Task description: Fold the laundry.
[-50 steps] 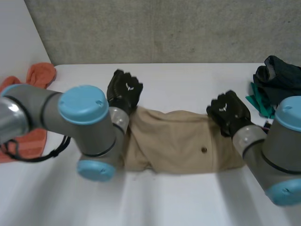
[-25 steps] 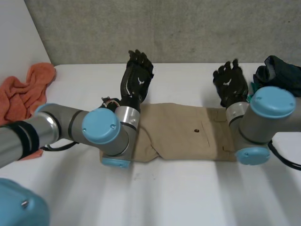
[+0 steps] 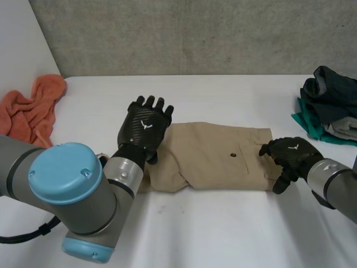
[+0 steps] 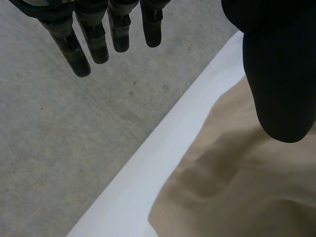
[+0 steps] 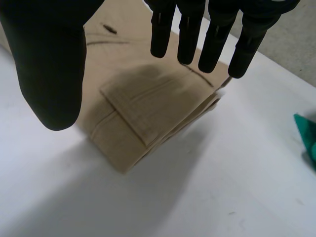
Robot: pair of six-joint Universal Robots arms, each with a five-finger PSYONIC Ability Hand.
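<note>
the khaki trousers lie folded into a long band in the middle of the white table. their long axis runs side to side across the robot's front, with the waistband and buttoned pocket at the robot's right end and the looser leg end at its left. each hand sits at its own end of that band, so neither is clearly the nearer: the left hand is over the left end, the right hand over the waistband's near corner. the left hand is tilted up with its palm toward the far wall, fingers straight and spread, thumb well apart from them, nothing held; the cloth lies below the thumb. the right hand is palm down over the waistband end, fingers straight, thumb wide apart, nothing between them; whether the palm touches the cloth i cannot tell. a next fold would likely carry one short end over toward the other along the long axis, so one hand must come down and take an end edge while the other steadies the band. an orange towel lies crumpled at the table's far left and a pile of dark and teal clothes at its far right, both well apart from the trousers.
</note>
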